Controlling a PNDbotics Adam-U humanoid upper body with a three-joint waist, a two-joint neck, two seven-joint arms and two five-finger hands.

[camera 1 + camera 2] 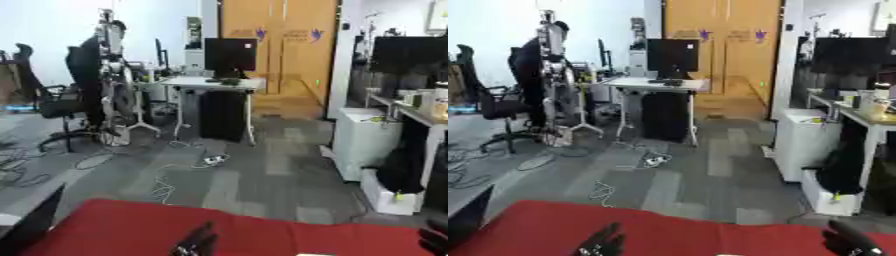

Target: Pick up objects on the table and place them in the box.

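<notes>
Only the far strip of the red table (262, 235) shows along the bottom of both views; the camera looks out over the room. My left hand (197, 242) rises over the table's lower middle, fingers up and relaxed, holding nothing. My right hand (850, 242) shows at the lower right corner, a finger raised, nothing in it. A thin pale sliver (315, 254) lies at the very bottom edge; I cannot make out what it is. No box and no other task objects are in view on the table.
A dark flat panel (31, 222) stands at the table's left end. Beyond the table is grey office floor with cables (162, 187), a white desk with a monitor (229, 55), a black chair (61, 102) and a white cabinet (367, 142).
</notes>
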